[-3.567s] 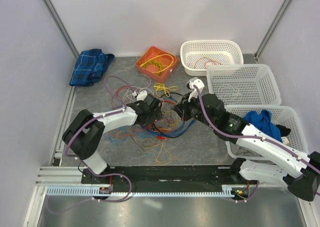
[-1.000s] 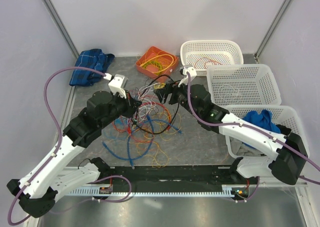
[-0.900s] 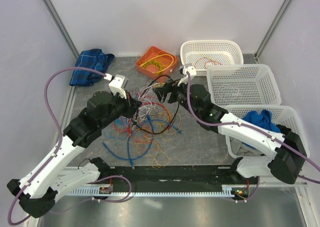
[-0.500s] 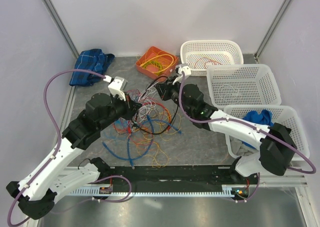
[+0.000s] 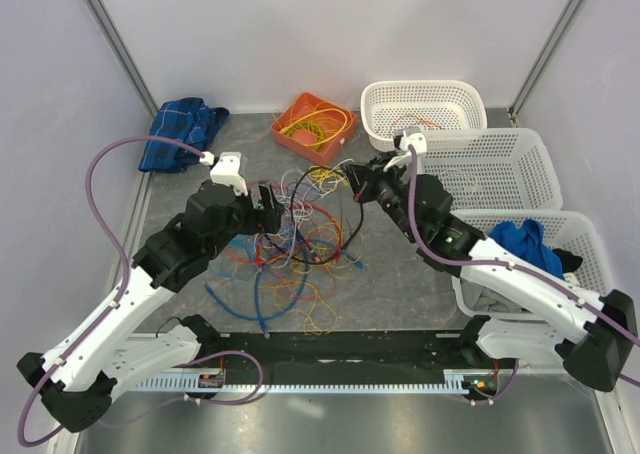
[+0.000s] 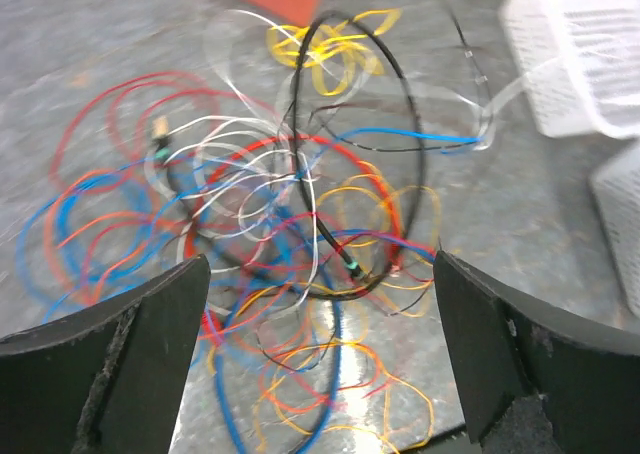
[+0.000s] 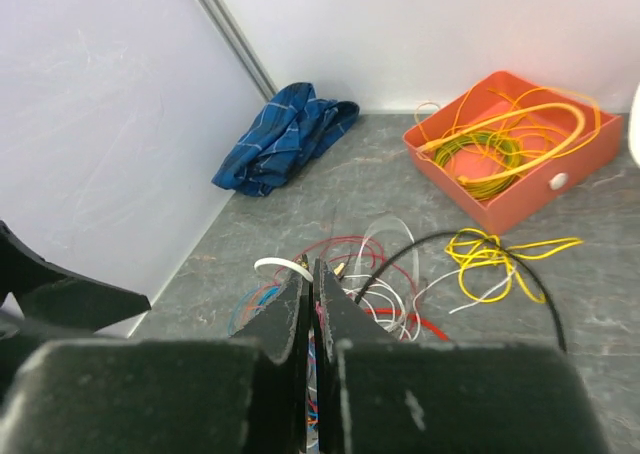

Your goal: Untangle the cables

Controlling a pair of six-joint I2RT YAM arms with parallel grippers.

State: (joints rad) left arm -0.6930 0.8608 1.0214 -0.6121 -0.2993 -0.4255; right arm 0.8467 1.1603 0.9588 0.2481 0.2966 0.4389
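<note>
Fingers, top view: the left fingers hang over the left side of the cables, a mixed heap on the table between the arms. The right fingers sit at the heap's far right edge. An orange tray holds yellow cable. The far white basket holds a few thin strands, the middle basket is unclear, and the near basket holds a blue cloth. Left wrist view: fingers spread wide, nothing between them, tangle below. Right wrist view: fingers pressed together, with a black cable arcing away from beside their tips. Whether a strand is pinched cannot be confirmed. Judgement: separation is in hand and the heap is largely knotted. The next move calls for the left side to take one strand and draw it clear.
</note>
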